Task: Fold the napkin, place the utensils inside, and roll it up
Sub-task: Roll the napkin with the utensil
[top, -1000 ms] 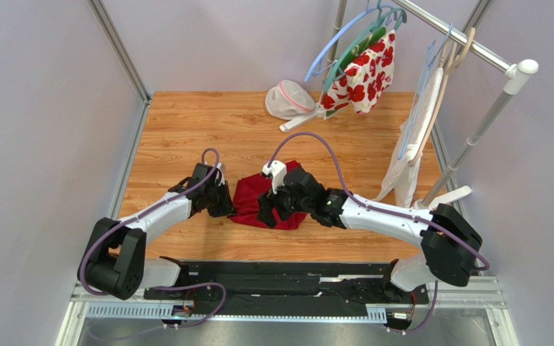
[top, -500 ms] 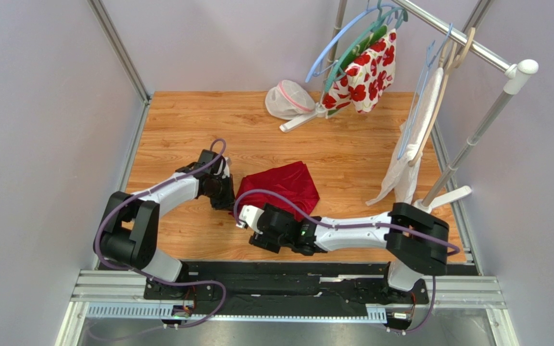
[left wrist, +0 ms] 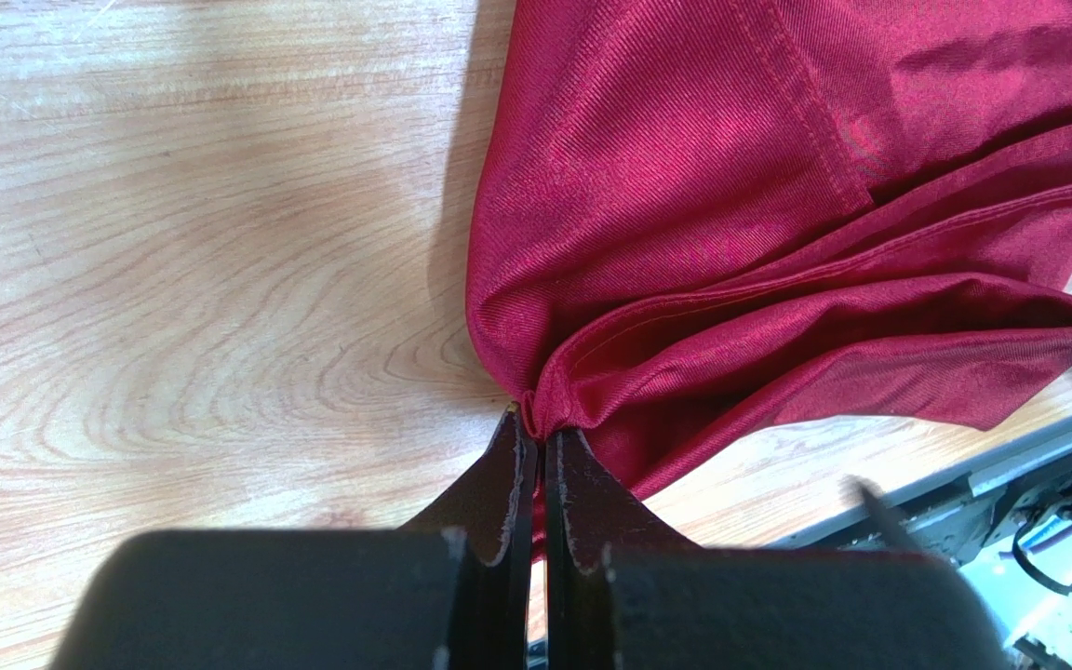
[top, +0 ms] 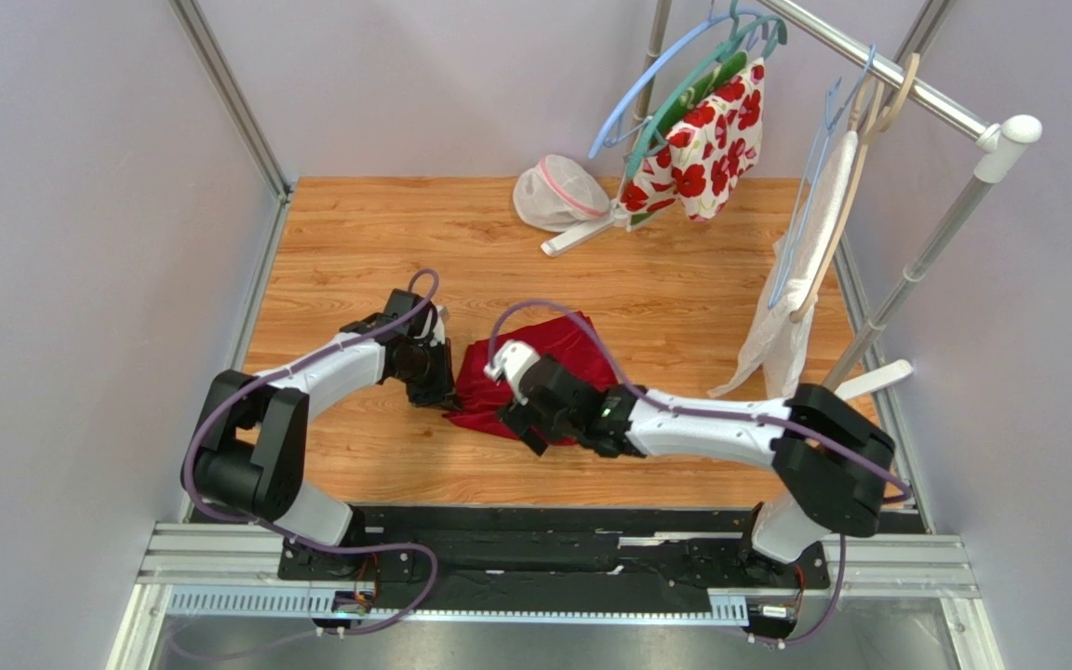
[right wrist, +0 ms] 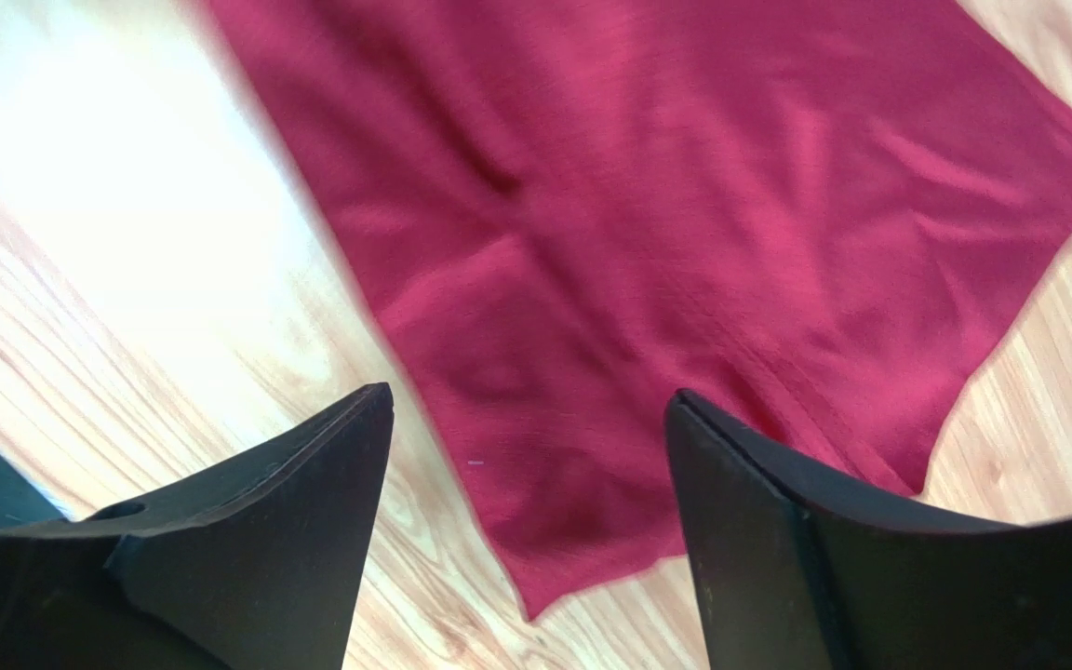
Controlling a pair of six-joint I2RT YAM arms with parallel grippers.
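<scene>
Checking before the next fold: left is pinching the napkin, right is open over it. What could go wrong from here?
1. The left gripper pinches only a bunched edge of the napkin; a pull may slip it free or drag the whole napkin along.
2. The napkin lies in uneven, overlapping layers; the open right gripper above it may catch several at once and skew the fold.

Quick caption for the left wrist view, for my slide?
Left tool shut on a bunched edge of the crimson napkin, lying folded on the wooden table.
</scene>
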